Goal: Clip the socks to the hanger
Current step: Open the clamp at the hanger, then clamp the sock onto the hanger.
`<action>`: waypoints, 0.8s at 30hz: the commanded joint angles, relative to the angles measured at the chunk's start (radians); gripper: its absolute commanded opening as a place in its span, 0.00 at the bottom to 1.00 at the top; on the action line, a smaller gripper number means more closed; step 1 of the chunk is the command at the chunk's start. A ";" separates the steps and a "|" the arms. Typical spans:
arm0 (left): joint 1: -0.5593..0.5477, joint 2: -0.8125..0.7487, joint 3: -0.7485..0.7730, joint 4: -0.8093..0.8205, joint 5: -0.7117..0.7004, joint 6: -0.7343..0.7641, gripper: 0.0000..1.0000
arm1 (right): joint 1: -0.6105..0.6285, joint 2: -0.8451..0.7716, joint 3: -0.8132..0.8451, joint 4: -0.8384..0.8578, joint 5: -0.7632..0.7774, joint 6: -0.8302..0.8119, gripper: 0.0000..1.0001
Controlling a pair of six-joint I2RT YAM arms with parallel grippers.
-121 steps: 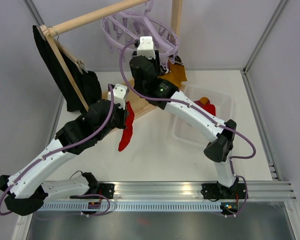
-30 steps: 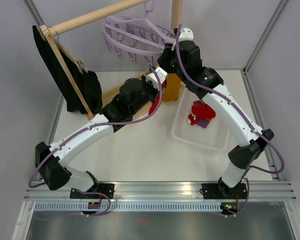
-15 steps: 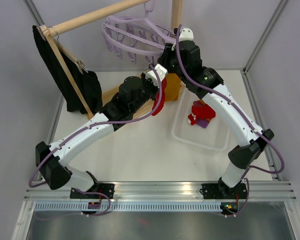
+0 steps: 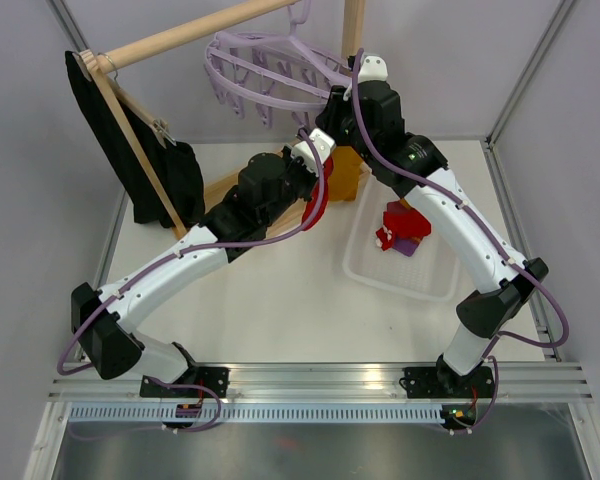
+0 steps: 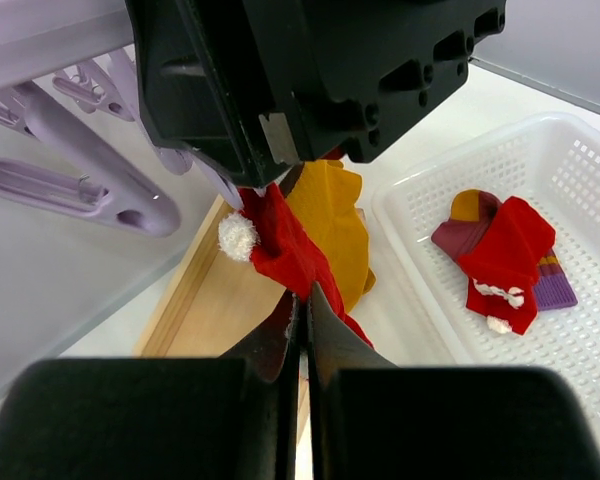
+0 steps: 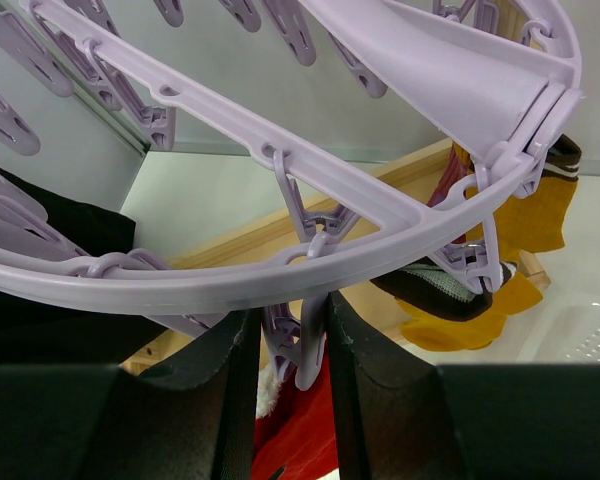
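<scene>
A wooden rack [image 4: 180, 35] is standing at the far side of the white desk [image 4: 280, 310], its top rail running across the far left. A black garment [image 4: 165, 180] is hanging from a wooden hanger [image 4: 130, 140] at the rail's left end. A white perforated basket [image 4: 395, 285] is sitting on the desk to the right.

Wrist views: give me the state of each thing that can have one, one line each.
left hand: shut on red sock, holding it up under the hanger.
right hand: shut on peg.
hanger: hanging, with yellow sock clipped on.
basket: holds loose socks, not clipped.
</scene>
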 commanded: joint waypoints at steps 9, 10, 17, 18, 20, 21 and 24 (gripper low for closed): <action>0.002 -0.004 -0.014 0.025 -0.009 -0.025 0.02 | -0.011 0.002 0.068 0.045 0.020 -0.007 0.00; 0.003 -0.005 -0.014 0.025 -0.017 -0.025 0.02 | -0.011 0.005 0.072 0.041 0.021 -0.007 0.00; 0.003 0.002 -0.004 0.027 -0.055 -0.026 0.02 | -0.011 0.004 0.068 0.038 0.021 -0.009 0.00; 0.002 0.004 -0.006 0.030 -0.061 -0.028 0.02 | -0.011 0.004 0.069 0.038 0.023 -0.010 0.00; 0.003 0.004 -0.006 0.035 -0.073 -0.034 0.02 | -0.009 0.002 0.069 0.038 0.021 -0.012 0.00; 0.003 0.004 -0.006 0.038 -0.081 -0.034 0.02 | -0.011 0.002 0.068 0.035 0.023 -0.012 0.00; 0.003 0.002 -0.003 0.044 -0.086 -0.034 0.02 | -0.011 -0.001 0.063 0.034 0.023 -0.015 0.00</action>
